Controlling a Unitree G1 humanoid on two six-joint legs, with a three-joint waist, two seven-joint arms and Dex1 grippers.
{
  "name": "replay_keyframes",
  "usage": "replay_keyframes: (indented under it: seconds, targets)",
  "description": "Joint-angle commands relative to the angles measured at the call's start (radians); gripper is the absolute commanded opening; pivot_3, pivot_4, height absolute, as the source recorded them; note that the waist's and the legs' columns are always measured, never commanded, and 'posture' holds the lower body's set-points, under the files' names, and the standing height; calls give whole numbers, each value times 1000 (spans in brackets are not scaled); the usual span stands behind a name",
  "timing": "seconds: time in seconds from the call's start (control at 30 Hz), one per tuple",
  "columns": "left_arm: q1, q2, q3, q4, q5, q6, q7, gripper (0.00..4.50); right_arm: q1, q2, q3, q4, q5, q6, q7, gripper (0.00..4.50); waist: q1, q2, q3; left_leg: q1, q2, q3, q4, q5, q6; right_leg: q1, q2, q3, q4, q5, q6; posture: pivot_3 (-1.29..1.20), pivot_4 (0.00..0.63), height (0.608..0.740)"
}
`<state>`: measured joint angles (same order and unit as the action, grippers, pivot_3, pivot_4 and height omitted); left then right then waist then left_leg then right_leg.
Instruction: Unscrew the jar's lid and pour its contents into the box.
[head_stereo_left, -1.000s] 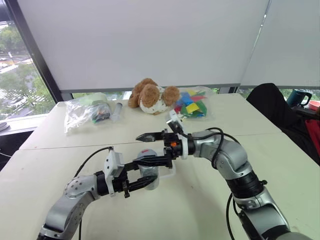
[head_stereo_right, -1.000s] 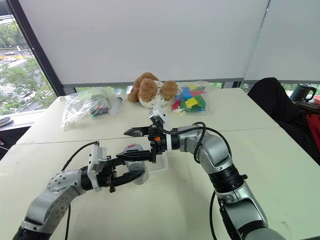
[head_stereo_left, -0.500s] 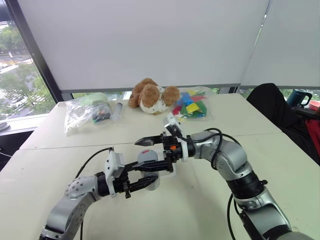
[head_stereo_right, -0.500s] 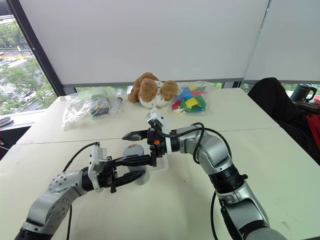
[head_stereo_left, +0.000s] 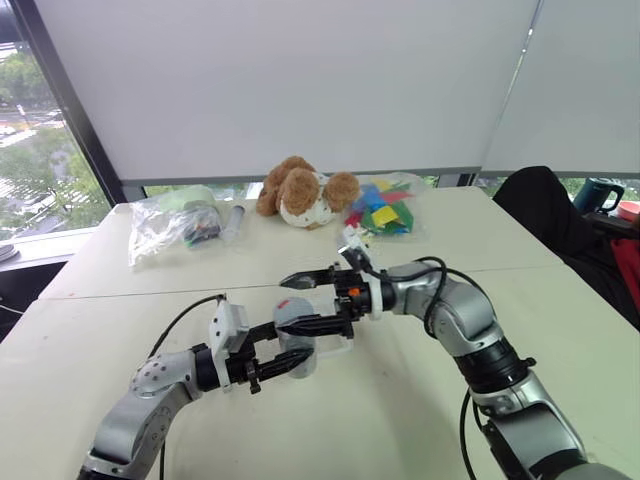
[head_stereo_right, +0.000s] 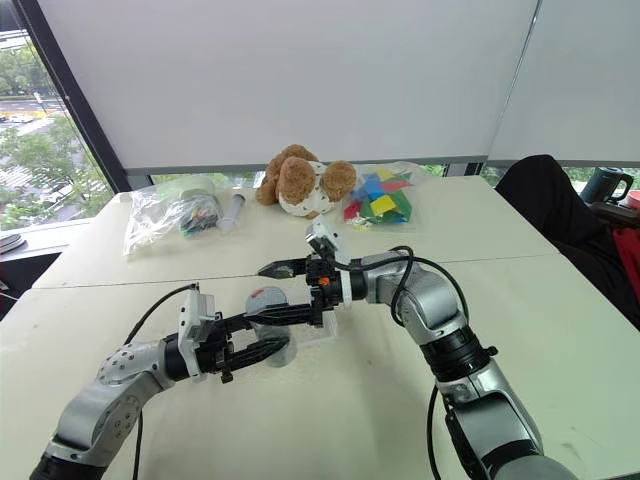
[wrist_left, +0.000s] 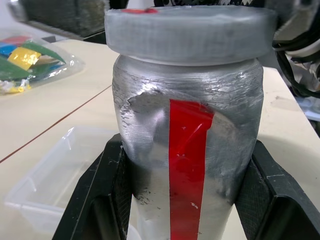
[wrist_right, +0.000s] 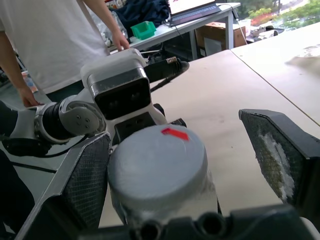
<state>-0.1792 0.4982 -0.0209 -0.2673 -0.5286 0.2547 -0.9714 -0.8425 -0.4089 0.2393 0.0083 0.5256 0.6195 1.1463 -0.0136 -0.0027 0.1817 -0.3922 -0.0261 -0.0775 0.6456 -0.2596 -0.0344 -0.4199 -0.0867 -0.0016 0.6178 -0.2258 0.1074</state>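
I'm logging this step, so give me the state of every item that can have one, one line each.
jar: upright, clamped in the left end effector, off the table
lid: still on the jar
right end effector: open, fingers either side of the lid
box: lying open on the table, no contents visible in it

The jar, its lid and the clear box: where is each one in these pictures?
jar (wrist_left: 187, 165): left wrist view, on the red stripe down its side.
lid (wrist_right: 157, 167): right wrist view, on its flat top.
box (wrist_left: 47, 175): left wrist view, on its clear floor.
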Motion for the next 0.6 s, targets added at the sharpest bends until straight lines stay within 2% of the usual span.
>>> replay_keyframes:
  seconds: [0.03,0.17,0.33,0.43,0.6]
  targets:
    - [-21,5,9,-49,-13,-21,-13,2047,-4,-40,-60,37,-12,-32,14,4471,0,0,0,0,0,0,0,0,0,0,0,0,0,0,0,0,150,740]
    - [-24,9,11,-51,-16,-17,-10,2047,-1,-80,-76,60,-3,-40,66,4471,1,0,0,0,0,0,0,0,0,0,0,0,0,0,0,0,150,740]
    - [-25,13,12,-51,-18,-14,-13,2047,27,-100,-118,6,105,3,168,4471,1,0,0,0,0,0,0,0,0,0,0,0,0,0,0,0,150,740]
    - [-31,14,14,-46,-18,-12,-17,2047,20,-79,-149,-36,175,47,168,4471,-4,0,0,0,0,0,0,0,0,0,0,0,0,0,0,0,150,740]
    - [-34,13,14,-42,-17,-13,-20,2047,15,-57,-118,-94,171,77,137,4471,0,0,0,0,0,0,0,0,0,0,0,0,1,0,0,0,150,740]
